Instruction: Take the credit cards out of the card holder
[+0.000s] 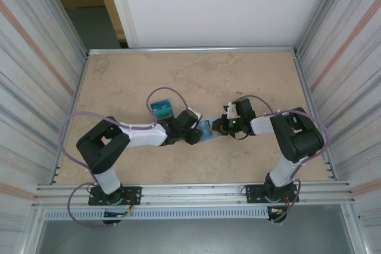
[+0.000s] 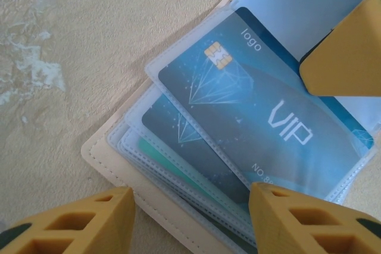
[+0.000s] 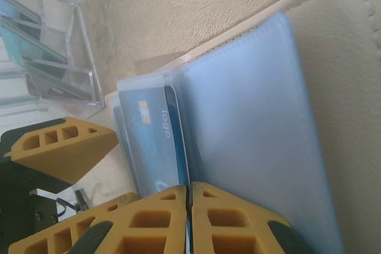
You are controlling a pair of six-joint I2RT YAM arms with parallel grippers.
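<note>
The beige card holder (image 1: pixel 205 129) lies open on the table between my two grippers, its pale blue plastic sleeves fanned out. In the left wrist view its beige rim (image 2: pixel 113 159) frames sleeves holding blue credit cards; the top one (image 2: pixel 262 105) reads "VIP". My left gripper (image 2: pixel 190 206) is open and straddles the sleeve stack's near edge. My right gripper (image 3: pixel 189 191) is shut on the edge of the blue credit card (image 3: pixel 156 141), which sticks partly out of its sleeve. A right fingertip (image 2: pixel 345 52) shows on that card's far long edge. The holder's beige cover (image 3: pixel 339 57) lies to the right.
A clear acrylic card stand (image 1: pixel 162 109) with a teal card in it sits just behind the left gripper (image 1: pixel 195 134), and shows again as the stand (image 3: pixel 47 57) in the right wrist view. Metal rails and corrugated walls fence the table. Open tabletop (image 1: pixel 196 75) lies behind.
</note>
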